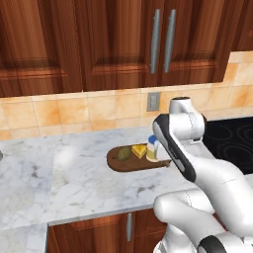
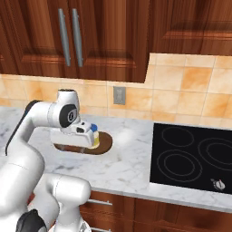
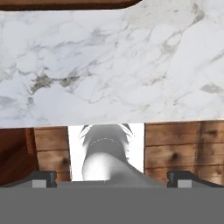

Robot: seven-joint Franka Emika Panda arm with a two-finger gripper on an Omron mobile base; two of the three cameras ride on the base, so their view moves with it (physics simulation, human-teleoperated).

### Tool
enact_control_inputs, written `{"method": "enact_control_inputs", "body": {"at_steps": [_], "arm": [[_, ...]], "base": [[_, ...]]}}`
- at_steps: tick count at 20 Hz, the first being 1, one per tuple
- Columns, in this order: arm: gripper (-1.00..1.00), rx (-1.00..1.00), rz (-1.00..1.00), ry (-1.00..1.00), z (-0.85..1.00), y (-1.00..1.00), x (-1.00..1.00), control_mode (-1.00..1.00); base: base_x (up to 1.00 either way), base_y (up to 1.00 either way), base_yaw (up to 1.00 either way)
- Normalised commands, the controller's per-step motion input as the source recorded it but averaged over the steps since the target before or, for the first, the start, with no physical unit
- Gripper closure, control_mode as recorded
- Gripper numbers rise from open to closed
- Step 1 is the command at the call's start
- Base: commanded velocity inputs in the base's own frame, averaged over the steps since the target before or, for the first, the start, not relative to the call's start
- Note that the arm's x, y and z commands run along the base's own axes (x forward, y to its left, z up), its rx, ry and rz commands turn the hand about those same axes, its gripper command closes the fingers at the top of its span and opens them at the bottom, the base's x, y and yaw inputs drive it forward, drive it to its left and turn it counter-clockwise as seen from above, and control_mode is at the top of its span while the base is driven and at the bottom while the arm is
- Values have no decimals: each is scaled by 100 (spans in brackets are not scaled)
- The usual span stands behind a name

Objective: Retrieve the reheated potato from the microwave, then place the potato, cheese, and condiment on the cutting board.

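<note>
The dark brown cutting board (image 1: 129,163) lies on the marble counter. On it, from left to right, sit the olive-brown potato (image 1: 124,153), the yellow cheese (image 1: 140,150) and the condiment (image 1: 152,148) with its white-and-blue cap. From the right base view the condiment (image 2: 93,136) stands just beside my hand, over the cutting board (image 2: 103,144). My gripper (image 3: 111,178) is open, its fingertips (image 3: 43,178) set wide apart with nothing between them. It looks down on bare marble just in front of the cutting board (image 3: 65,4). The microwave is out of view.
A black cooktop (image 2: 192,158) is set into the counter to the right of the board. The tiled back wall carries an outlet (image 1: 153,101), and dark wooden cabinets (image 1: 123,44) hang above. The counter's front edge (image 3: 109,124) and lower cabinet fronts lie below my hand.
</note>
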Motion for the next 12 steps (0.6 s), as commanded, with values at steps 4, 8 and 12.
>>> {"method": "enact_control_inputs", "body": {"at_steps": [4, 8, 12], "arm": [[-100, 2, 15, -3, 17, 0, -69, -100], [-100, 3, 15, -1, 16, 0, -67, -100], [-100, 0, 17, -5, 12, 0, -61, -100]], "base": [[0, 0, 0], [0, 0, 0], [0, 0, 0]]}}
